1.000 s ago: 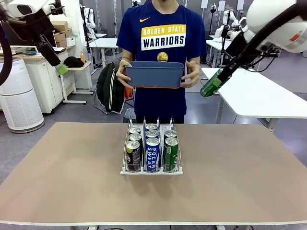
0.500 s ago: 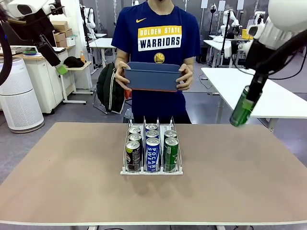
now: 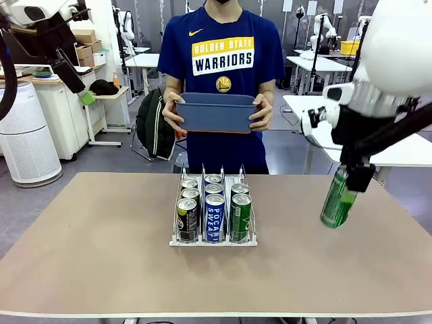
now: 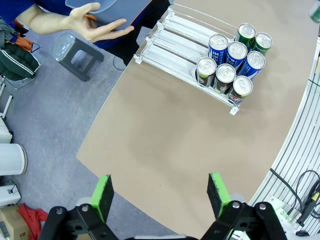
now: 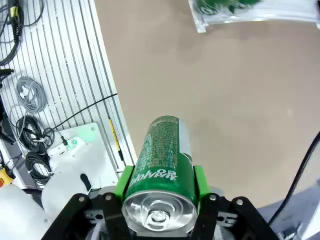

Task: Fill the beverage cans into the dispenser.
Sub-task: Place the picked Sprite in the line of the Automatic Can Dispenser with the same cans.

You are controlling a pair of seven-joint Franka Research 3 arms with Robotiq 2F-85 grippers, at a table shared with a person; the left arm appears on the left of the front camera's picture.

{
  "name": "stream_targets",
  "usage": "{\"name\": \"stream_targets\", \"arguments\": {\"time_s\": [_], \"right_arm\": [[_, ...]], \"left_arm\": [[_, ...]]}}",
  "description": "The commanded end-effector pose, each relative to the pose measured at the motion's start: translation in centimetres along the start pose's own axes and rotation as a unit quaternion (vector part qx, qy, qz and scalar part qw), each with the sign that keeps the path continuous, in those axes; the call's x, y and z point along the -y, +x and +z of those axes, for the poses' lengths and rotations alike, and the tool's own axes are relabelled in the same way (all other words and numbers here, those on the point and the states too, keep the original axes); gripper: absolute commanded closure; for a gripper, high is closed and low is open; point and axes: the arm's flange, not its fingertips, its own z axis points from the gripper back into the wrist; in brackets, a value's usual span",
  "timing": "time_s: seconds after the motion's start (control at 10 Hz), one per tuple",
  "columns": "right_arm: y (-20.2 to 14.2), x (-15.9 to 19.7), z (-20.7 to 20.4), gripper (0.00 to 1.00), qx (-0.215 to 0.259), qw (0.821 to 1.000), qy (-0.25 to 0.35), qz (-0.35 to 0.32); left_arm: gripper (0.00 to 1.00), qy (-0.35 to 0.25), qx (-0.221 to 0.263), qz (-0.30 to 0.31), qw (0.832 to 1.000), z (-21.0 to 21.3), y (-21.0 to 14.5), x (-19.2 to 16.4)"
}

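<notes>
The dispenser stands at the table's middle, its three lanes holding several beverage cans at the near end. My right gripper is shut on a green can, which hangs tilted above the table's right side, well right of the dispenser. In the right wrist view the green can sits between the green pads, and a corner of the dispenser shows at the top. My left gripper is open and empty, high over the table's left edge, looking down on the dispenser and its cans.
A person behind the table holds a blue-grey bin at chest height with both hands; one hand shows in the left wrist view. A grey stool stands on the floor beyond the table. Bare tabletop lies on both sides of the dispenser.
My right arm has swung down and toward me with the green can, from high beside the person to low over the table's right side. The left arm has not moved.
</notes>
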Motion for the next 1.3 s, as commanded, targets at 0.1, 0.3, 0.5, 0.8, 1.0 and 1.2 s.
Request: {"name": "stream_targets", "arguments": {"time_s": [0.1, 0.3, 0.5, 0.8, 1.0, 1.2], "right_arm": [[0.0, 0.0, 0.0, 0.42, 0.000, 1.000, 0.000, 0.000], [0.0, 0.0, 0.0, 0.42, 0.000, 1.000, 0.000, 0.000], [0.3, -0.1, -1.0, 0.42, 0.009, 1.000, 0.000, 0.011], [5.4, -2.6, -2.9, 0.42, 0.003, 0.999, -0.052, 0.008], [8.2, -3.3, -4.1, 0.42, -0.010, 0.998, -0.061, 0.022], [10.8, -3.5, -5.6, 0.42, -0.019, 0.996, -0.076, 0.042]], "left_arm": [[0.00, -0.003, -0.004, -0.002, 1.000, 0.1, -0.3, -0.1], [0.00, -0.003, -0.004, -0.002, 1.000, 0.1, -0.3, -0.1], [0.00, -0.003, -0.004, -0.002, 1.000, 0.1, -0.3, -0.1], [0.00, -0.003, -0.004, -0.002, 1.000, 0.1, -0.3, -0.1], [0.00, -0.003, -0.004, -0.002, 1.000, 0.1, -0.3, -0.1], [0.00, -0.003, -0.004, -0.002, 1.000, 0.1, -0.3, -0.1]]}}
